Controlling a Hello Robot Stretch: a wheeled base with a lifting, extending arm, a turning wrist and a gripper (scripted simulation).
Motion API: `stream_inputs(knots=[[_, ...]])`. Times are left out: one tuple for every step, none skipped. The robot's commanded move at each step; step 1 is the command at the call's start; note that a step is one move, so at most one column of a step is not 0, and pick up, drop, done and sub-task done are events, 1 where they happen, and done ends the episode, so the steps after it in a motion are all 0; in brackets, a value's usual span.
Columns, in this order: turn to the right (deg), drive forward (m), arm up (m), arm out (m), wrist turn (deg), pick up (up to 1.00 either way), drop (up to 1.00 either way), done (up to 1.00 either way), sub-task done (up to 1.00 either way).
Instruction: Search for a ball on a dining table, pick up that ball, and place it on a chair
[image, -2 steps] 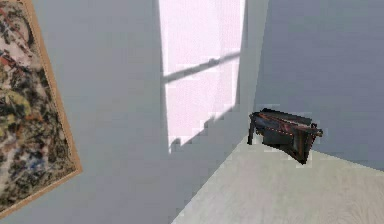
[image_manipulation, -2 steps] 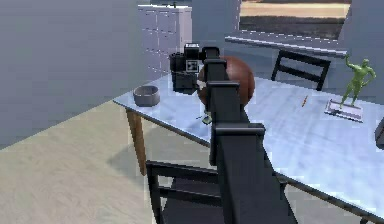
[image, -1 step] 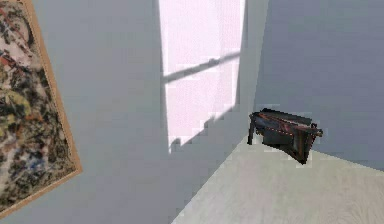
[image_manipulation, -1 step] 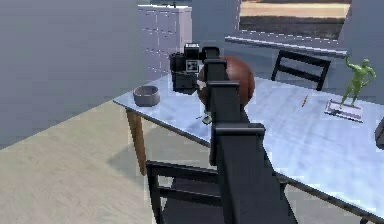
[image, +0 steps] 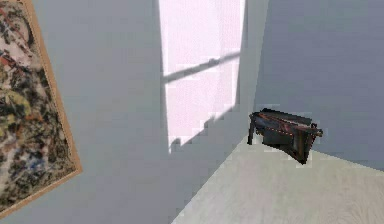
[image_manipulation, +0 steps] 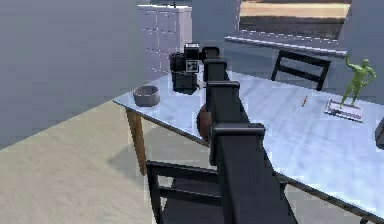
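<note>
Grey-blue walls meet in a corner in the forward view, above a pale floor (image: 290, 195). At nine o'clock hangs a painting (image: 28, 110) of mottled colours in an orange frame. A bright window-shaped patch of light (image: 200, 70) lies on the wall at twelve o'clock, and a dark reddish-brown piece of furniture (image: 285, 133) stands in the corner at three o'clock

In the arm side view a dining table (image_manipulation: 290, 125) with a pale blue top and wooden legs crosses the middle. The arm (image_manipulation: 235, 150) rises from six o'clock over the tabletop, with the gripper (image_manipulation: 182, 72) at its far end, toward the table's far side. I cannot tell whether its fingers are spread or pressed together, nor whether it holds anything. A brown round thing (image_manipulation: 203, 118), seemingly the ball, lies on the table at the arm's nine o'clock, partly hidden by it. A grey bowl (image_manipulation: 147, 96) sits at the gripper's eight o'clock, and a green statue (image_manipulation: 352, 82) stands on the table at three o'clock. One dark chair (image_manipulation: 300, 68) stands beyond the table at one o'clock and a near chair (image_manipulation: 185, 185) at seven o'clock. A white cabinet (image_manipulation: 163, 35) stands at eleven o'clock, and a window (image_manipulation: 293, 18) shows at one o'clock
</note>
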Motion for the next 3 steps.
stream_inputs(knots=[[0.0, 0.0, 0.0, -0.1, 0.0, 0.0, 0.0, 0.0, 0.0], [0.0, 0.0, 0.0, 0.0, -45.0, 0.0, 0.0, 0.0, 0.0], [0.0, 0.0, 0.0, 0.0, -45.0, 0.0, 0.0, 0.0, 0.0]])
